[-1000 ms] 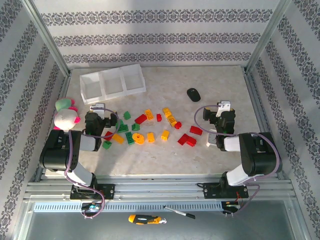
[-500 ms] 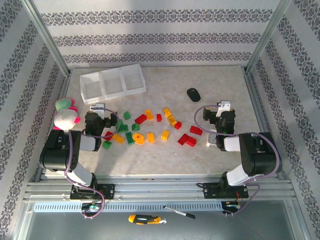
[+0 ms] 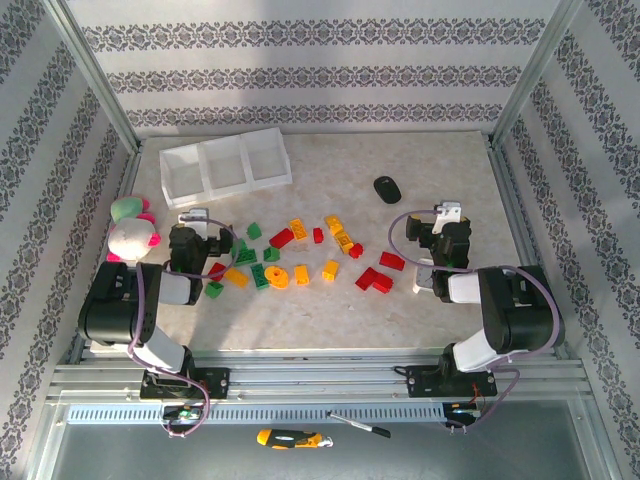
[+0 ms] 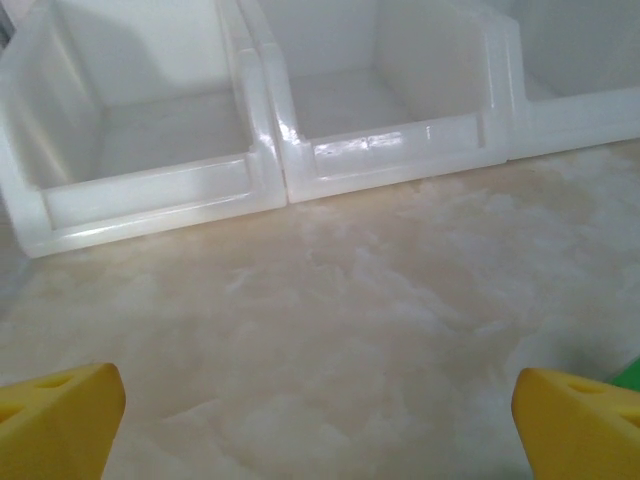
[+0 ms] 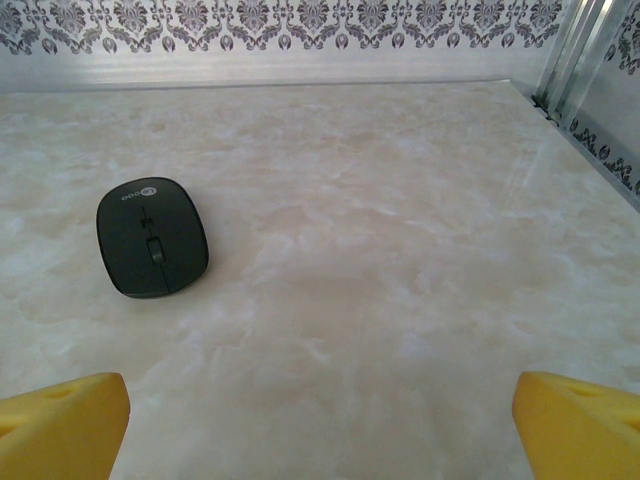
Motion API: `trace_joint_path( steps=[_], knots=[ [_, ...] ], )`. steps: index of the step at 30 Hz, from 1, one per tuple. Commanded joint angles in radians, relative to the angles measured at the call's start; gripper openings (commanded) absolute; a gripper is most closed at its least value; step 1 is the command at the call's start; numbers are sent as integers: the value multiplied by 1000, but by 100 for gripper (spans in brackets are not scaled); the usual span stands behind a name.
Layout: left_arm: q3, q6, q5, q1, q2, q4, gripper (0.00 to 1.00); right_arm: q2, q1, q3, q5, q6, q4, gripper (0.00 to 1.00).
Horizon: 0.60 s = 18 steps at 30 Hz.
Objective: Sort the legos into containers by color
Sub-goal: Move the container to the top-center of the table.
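Several red, yellow-orange and green legos (image 3: 300,255) lie scattered across the middle of the table between the two arms. The white three-compartment tray (image 3: 225,165) stands at the back left; its front wall (image 4: 280,170) faces me in the left wrist view, compartments empty. My left gripper (image 3: 190,222) sits at the left end of the scatter, open, yellow fingertips (image 4: 55,420) wide apart over bare table. My right gripper (image 3: 445,218) rests right of the legos, open, fingertips (image 5: 580,425) spread with nothing between them.
A black oval mouse (image 3: 387,188) lies ahead of the right gripper, seen as the mouse (image 5: 152,237) at left in the right wrist view. A pink-green-white plush toy (image 3: 130,228) lies at the left wall. Patterned walls enclose the table.
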Motion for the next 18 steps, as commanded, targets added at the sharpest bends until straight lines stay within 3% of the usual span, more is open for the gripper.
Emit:
trace_joint_path(
  steps=[1,10,18],
  knots=[
    [-17,-5,-35,-3,-107,-2,99,-91,-8,-6,2,-1,-11,98],
    [177,-55,-81,-11,-359,-503,99,-369,30,26,-35,-9,-344,98],
    [551,-155,-137,-12,-221,-930,99,-471,268,127,4,-45,-543,98]
  ],
)
